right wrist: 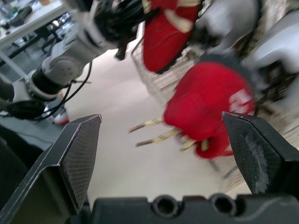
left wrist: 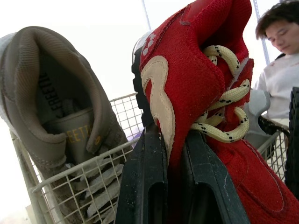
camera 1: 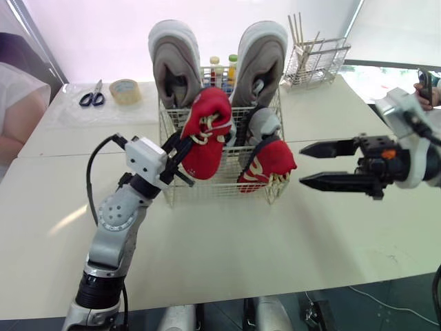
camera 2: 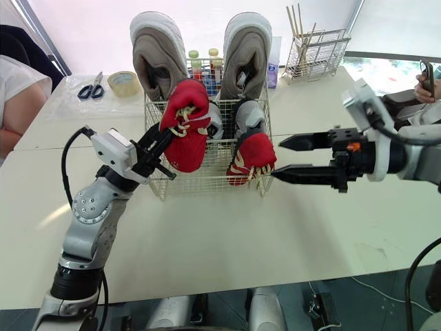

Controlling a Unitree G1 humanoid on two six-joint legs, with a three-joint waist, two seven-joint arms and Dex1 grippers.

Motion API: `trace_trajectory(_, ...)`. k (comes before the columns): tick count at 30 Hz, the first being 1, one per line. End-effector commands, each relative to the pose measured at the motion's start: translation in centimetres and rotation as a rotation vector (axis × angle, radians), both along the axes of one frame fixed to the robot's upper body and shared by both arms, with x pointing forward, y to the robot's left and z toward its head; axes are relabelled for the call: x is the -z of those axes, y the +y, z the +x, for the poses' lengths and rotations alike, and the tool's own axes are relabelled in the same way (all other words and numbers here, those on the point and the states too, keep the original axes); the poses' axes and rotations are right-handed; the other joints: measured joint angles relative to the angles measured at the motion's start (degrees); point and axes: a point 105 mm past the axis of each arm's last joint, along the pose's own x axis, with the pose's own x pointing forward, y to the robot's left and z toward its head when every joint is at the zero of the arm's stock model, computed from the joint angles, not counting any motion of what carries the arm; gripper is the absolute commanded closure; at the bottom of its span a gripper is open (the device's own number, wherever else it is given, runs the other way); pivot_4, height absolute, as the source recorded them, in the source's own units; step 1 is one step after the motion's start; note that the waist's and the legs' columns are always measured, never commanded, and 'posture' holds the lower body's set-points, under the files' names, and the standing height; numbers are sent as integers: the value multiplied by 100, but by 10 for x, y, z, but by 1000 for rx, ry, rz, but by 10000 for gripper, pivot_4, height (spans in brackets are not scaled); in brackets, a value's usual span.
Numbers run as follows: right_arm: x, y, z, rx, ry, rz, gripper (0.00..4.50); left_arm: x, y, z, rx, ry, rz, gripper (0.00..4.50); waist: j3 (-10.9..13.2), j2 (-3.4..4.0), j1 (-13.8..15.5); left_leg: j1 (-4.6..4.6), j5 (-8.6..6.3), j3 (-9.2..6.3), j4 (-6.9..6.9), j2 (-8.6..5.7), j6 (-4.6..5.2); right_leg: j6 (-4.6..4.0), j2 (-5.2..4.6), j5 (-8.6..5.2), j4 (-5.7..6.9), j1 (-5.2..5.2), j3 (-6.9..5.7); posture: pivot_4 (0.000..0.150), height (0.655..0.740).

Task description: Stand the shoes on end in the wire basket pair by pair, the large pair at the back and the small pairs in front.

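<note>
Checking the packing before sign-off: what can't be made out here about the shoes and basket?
Large grey shoes: lower ends hidden in the wire basket behind the held red shoe and right red shoe, head views.
Small grey shoes: mostly covered by those red shoes, head views; stance unclear.
Right red shoe: blurred in right wrist view.
Bottles behind the basket: partly hidden by the basket's wires, labels too small, head views.

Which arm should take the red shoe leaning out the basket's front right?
Right, probably. The right gripper is open beside that red shoe; the left gripper is shut on the other red shoe.
</note>
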Motion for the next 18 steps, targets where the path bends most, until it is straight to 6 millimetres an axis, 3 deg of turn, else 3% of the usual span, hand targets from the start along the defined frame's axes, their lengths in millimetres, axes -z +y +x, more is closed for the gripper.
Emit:
trace_trajectory(1, -9, 5, -12, -15, -34, 25, 0, 14, 0, 1, -32, -27, 50, 44423, -1, 1, 34, 0, 0, 0, 0, 0, 0, 0, 0, 0, 0, 0, 0, 1500, 7400)
trace_trajectory(7, 4, 2, -24, 21, 20, -58, 0, 29, -3, -1, -65, -82, 125, 44423, -14, 9, 61, 4, -1, 0, 0, 1, 2, -1, -4, 0, 0, 4, -1, 1500, 7400)
trace_trajectory(18, 2, -11, -22, 90, 31, -44, 0, 51, -15, -5, -64, -149, 225, 44423, -31, 18, 67, 26, -6, 2, 0, 2, 9, -3, -10, -1, -4, 26, -6, 1500, 7400)
